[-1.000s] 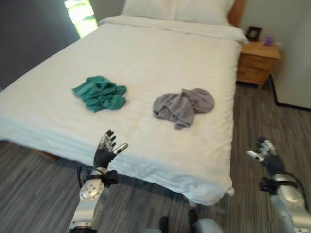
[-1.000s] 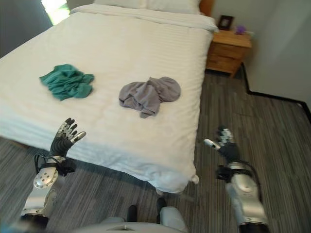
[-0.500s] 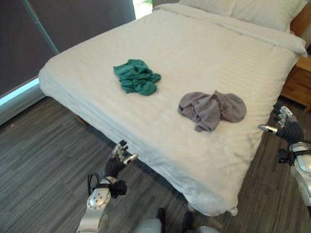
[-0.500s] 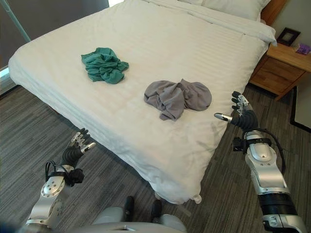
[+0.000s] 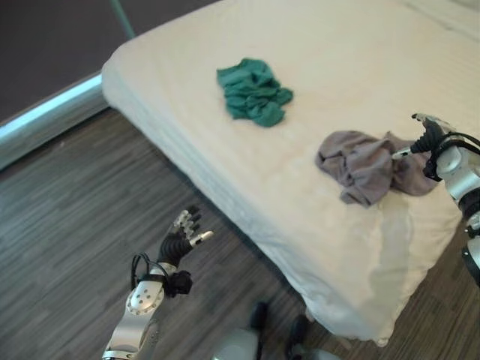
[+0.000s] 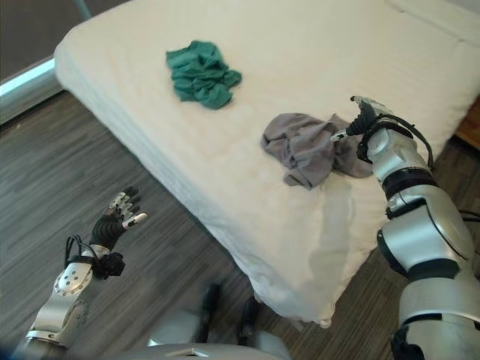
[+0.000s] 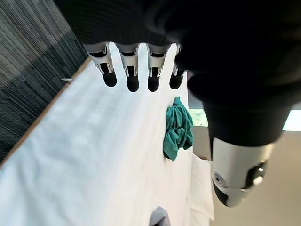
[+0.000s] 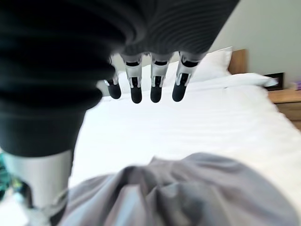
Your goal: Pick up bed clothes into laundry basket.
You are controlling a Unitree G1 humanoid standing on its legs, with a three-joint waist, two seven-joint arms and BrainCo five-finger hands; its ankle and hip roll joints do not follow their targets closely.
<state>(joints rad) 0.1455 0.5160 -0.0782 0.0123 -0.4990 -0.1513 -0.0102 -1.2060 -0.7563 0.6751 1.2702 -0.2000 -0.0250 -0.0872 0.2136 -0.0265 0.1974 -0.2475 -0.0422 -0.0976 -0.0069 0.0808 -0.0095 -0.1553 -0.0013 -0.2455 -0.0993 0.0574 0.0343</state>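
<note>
Head stereo pair downward over bed, perhaps obliquely.

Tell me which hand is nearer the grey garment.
Right. The right hand hovers open over the grey garment on the bed; the left hand is open above the floor, off the bed.

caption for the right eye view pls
Right hand open over grey cloth on the bed; green cloth lies apart.

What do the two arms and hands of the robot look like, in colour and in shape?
Both arms are silver-grey with rounded segments. The left hand and the right hand each have a dark ribbed cover over the back and wrist. The fingers are silver with dark tips, and the thumb is set apart.
</note>
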